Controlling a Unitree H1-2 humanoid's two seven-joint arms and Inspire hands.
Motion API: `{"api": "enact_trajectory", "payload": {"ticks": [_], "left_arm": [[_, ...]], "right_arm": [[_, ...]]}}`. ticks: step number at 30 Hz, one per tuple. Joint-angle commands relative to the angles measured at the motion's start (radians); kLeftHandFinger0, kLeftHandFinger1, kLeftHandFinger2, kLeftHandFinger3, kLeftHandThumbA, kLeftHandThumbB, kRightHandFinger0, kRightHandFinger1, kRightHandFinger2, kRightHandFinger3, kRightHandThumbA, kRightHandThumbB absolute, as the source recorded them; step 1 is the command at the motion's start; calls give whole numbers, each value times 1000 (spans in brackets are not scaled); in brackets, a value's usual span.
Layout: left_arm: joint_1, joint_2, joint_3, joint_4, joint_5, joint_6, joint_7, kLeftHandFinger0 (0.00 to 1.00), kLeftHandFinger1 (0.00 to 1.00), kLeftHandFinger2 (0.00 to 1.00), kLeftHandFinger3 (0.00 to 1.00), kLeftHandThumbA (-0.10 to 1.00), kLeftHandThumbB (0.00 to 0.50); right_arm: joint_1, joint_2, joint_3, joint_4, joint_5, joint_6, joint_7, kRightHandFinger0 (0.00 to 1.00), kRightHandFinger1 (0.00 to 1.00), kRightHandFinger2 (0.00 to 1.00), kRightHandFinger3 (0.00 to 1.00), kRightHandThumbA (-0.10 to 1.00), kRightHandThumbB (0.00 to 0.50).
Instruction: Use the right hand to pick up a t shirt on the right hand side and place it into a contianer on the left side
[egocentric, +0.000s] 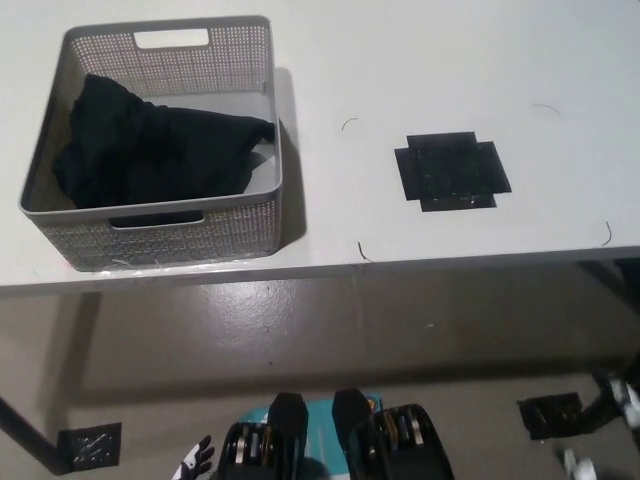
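A black t-shirt (150, 150) lies bunched inside the grey perforated basket (262, 95) on the left part of the white table (400, 70). It fills most of the basket floor, with one corner reaching toward the right wall. Only a small part of my black right hand (622, 395) shows at the picture's lower right edge, at about table height and far from the basket. It holds nothing that I can see. A sliver of my white left hand (196, 460) rests at the bottom edge, left of middle.
A black cross-shaped patch (452, 172) is stuck on the table right of the basket. The table's front edge (420, 262) runs across the middle. Below it is grey floor with black square markers (88, 440) (548, 412).
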Motion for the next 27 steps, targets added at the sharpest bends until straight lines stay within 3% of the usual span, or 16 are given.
{"api": "enact_trajectory", "payload": {"ticks": [1,4,6,7,9,10,12,15,18,19,21,22,27], "left_arm": [[54,-8,-18,13,-60,-85,54,983,1000,1000,1000,1000,161],[49,-20,1,1,-92,-85,53,1000,1000,1000,1000,1000,182],[37,-24,6,1,-112,-85,30,1000,1000,1000,1000,1000,188],[29,-24,2,12,-101,-85,41,1000,1000,1000,1000,1000,197],[21,-21,5,20,-101,-85,43,1000,1000,1000,1000,1000,219],[20,-21,8,21,-99,-85,51,1000,1000,1000,1000,1000,215],[13,-20,12,25,-95,-85,62,1000,1000,1000,1000,1000,211],[14,-18,20,25,-104,-85,55,1000,1000,1000,1000,1000,230],[7,-19,22,32,-110,-85,46,1000,1000,1000,1000,1000,238],[2,-16,19,35,-99,-85,48,1000,1000,1000,1000,1000,206],[-8,-14,18,40,-93,-85,52,1000,1000,1000,1000,1000,210],[-12,-16,20,45,-86,-85,56,1000,1000,1000,1000,1000,233],[-19,-16,32,31,-96,-85,53,1000,1000,1000,1000,1000,218]], "right_arm": [[228,-25,-98,181,-111,-580,-176,1000,1000,1000,1000,732,52],[216,-3,-56,347,-148,-625,-212,1000,1000,1000,1000,741,56],[212,17,-56,388,-133,-630,-213,1000,1000,1000,1000,865,67],[208,20,-37,414,-134,-635,-217,1000,1000,1000,1000,1000,89],[198,25,-5,440,-95,-637,-191,1000,1000,1000,1000,1000,101],[190,29,15,455,-94,-637,-186,1000,1000,1000,1000,1000,143],[178,34,29,448,-118,-637,-181,1000,1000,1000,1000,1000,139],[163,50,53,439,-126,-637,-189,1000,1000,1000,1000,1000,182],[170,76,55,416,-93,-637,-195,1000,1000,1000,1000,1000,166],[177,115,35,386,-8,-637,-158,1000,1000,1000,1000,1000,152],[179,142,21,376,9,-637,-156,1000,1000,1000,1000,1000,141],[186,160,17,368,-12,-637,-176,1000,1000,1000,1000,1000,101],[156,150,47,371,-112,-637,-244,1000,1000,1000,1000,1000,110]]}}
